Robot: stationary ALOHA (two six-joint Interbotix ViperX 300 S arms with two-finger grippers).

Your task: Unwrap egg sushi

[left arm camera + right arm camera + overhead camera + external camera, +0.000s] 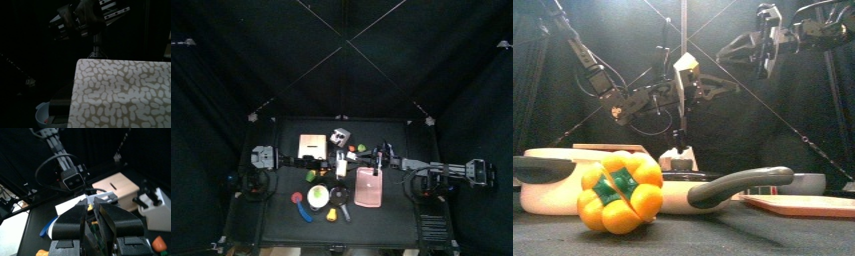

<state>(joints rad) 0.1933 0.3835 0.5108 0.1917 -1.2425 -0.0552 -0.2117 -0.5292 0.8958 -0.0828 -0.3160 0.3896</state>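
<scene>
Right gripper [93,210] has nothing seen between its fingers, left gripper's [663,97] hold cannot be told; a sharp pull may drop the raised egg sushi [684,63].

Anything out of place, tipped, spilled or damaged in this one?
The yellow pepper at the table's front lies on its side, green stem facing the front camera. A spotted surface fills much of the left wrist view, very close to that camera. Nothing looks spilled or broken.
</scene>
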